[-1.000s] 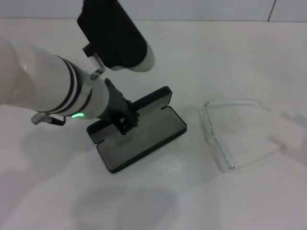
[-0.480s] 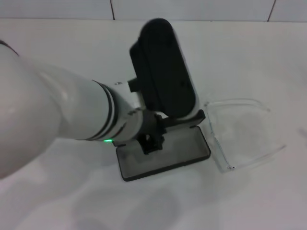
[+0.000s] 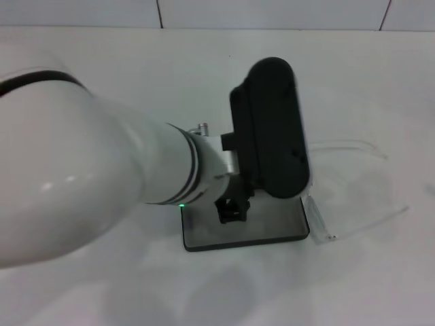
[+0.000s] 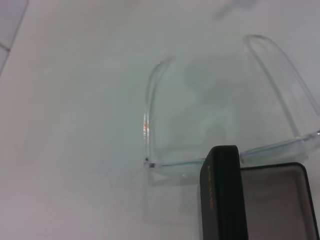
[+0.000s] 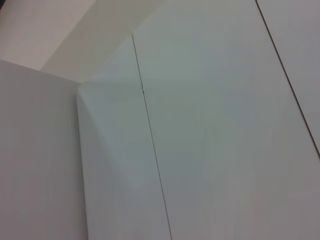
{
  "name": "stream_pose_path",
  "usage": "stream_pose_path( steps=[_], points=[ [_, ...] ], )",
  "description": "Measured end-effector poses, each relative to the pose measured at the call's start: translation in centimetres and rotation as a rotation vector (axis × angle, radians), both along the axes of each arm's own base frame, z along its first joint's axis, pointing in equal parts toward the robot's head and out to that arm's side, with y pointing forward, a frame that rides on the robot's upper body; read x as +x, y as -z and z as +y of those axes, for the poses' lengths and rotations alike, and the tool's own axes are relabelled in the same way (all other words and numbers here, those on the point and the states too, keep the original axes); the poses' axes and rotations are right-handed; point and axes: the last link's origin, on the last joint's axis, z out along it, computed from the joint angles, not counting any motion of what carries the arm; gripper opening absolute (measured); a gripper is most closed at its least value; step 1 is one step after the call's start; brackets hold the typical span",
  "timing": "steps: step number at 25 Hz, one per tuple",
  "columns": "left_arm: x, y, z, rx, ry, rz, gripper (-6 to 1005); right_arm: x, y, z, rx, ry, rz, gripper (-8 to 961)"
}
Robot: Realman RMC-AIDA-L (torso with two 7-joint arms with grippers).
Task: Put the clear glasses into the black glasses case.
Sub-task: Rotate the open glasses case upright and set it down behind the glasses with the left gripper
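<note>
Since a second ago your left arm has swept across the white table [image 3: 353, 75] toward the robot's right, and the flat black rectangular hinged case [image 3: 272, 224] has travelled with it: it began well apart from the fully transparent plastic glasses [image 3: 353, 204] and now sits right against them. In the head view the case lies open, its grey lining facing up and its long side running across the picture, with the near right corner meeting the front of the clear glasses.

The left gripper [image 3: 233, 209] is over the left part of the case's grey tray; you can see its dark fingers in front of the lining, but the white forearm and the black wrist housing above hide too much, so I cannot tell whether the fingers are apart or together.

The left wrist view gives you the clearest look at the glasses: they lie unfolded on the table, both long clear arms stretched away from the case, the wraparound lens strip running just beside the case. The raised black lid [image 4: 222, 195] stands on edge with small orange lettering on it, and it crosses in front of the lens strip, so I cannot say if the two touch there.

Your right gripper does not appear in any view; the right wrist camera shows only pale flat panels.
</note>
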Motion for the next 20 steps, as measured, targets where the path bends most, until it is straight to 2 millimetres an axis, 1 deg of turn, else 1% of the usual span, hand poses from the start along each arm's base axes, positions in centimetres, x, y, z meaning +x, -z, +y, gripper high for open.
stream_pose_path(
  steps=[4, 13, 20],
  points=[
    [0.2, 0.7, -0.2, -0.024, 0.032, 0.021, 278, 0.1, -0.1, 0.0, 0.008, 0.003, -0.001, 768],
    [0.9, 1.2, -0.3, -0.038, 0.118, -0.005, 293, 0.1, -0.2, 0.0, 0.024, 0.006, -0.014, 768],
    [0.6, 1.3, -0.3, -0.037, 0.115, -0.006, 305, 0.1, -0.1, 0.0, 0.026, 0.005, -0.013, 767]
  ],
)
